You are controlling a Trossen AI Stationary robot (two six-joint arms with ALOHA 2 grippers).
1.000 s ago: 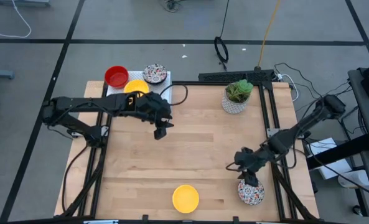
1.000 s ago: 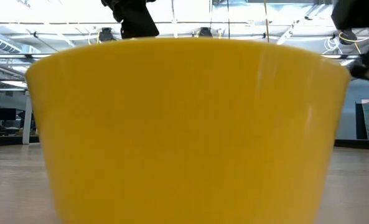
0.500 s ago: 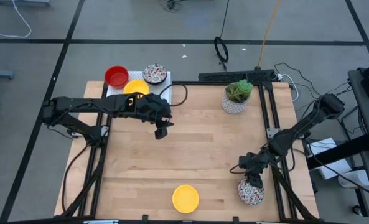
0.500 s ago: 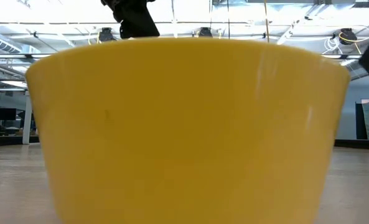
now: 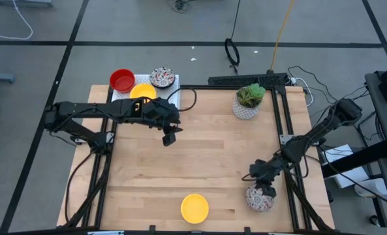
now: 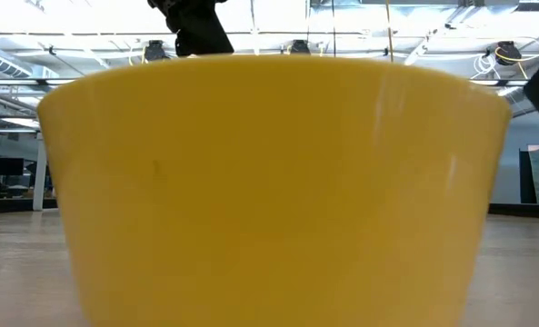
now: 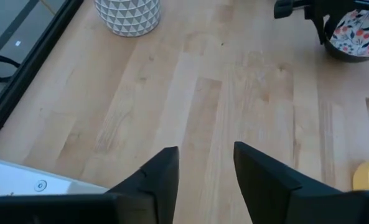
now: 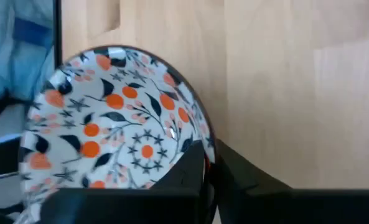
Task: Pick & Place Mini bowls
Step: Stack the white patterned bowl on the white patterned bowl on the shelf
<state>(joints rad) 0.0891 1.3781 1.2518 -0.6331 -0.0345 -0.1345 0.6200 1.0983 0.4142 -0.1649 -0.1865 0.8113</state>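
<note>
A white mini bowl (image 5: 259,200) with an orange and dark flower pattern sits near the table's near right corner; my right gripper (image 5: 263,189) stands at its far rim, shut on it. The same bowl (image 8: 109,118) fills the right wrist view and shows far off in the left wrist view (image 7: 358,34). A yellow mini bowl (image 5: 194,207) rests on its base by the near edge and fills the low view (image 6: 269,182). My left gripper (image 5: 169,138) hovers open over bare wood at the table's far left (image 7: 204,168). A red bowl (image 5: 122,80), a yellow bowl (image 5: 143,91) and a patterned bowl (image 5: 162,77) sit at the far left corner. My right gripper has the patterned bowl's rim (image 8: 204,146) on the bowl's far side, one finger (image 8: 190,171) inside the bowl and the other outside it. The fingers come down from above, slanting toward the near edge. Whether the bowl's base is still on the table I cannot tell.
A white pot with a green plant (image 5: 248,101) stands at the far right. The white rack (image 5: 124,93) under the far-left bowls juts past the table's far edge. Bare wood lies across the table's middle (image 5: 213,156).
My right gripper has moved toward the table's near edge and down onto the patterned bowl's far rim. My left arm has kept still.
</note>
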